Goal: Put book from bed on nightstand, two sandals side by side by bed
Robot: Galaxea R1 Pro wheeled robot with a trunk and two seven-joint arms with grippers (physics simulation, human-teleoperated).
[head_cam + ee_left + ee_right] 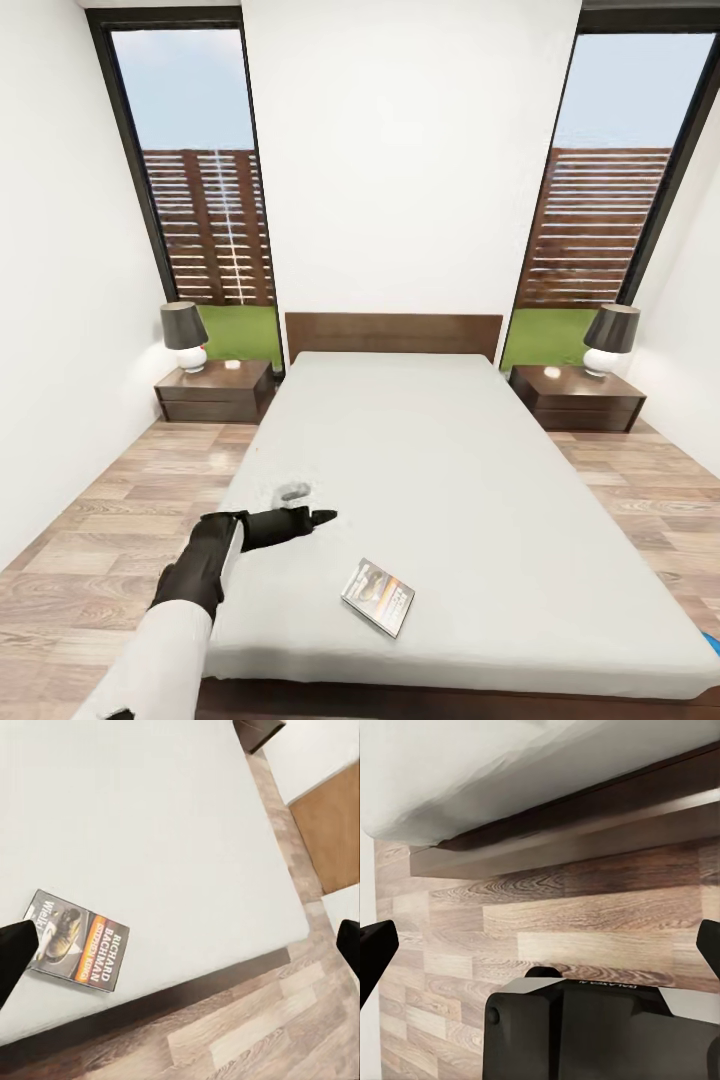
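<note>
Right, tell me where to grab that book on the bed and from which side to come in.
The book lies flat on the mattress of the bed, near its foot edge, turned at an angle. It is thin, so probably pinch it across its narrower width from straight above, jaws aligned with its skew. The left gripper hovers open just left of it and looks the closer one to use.

I see the bedroom's large bed filling the centre of the head view, pale grey-white mattress on a dark wood frame. The book, a thin paperback with an orange band, lies flat and askew near the mattress's lower edge. Two dark nightstands flank the headboard. A blue sliver, perhaps a sandal, shows at lower right.
</note>
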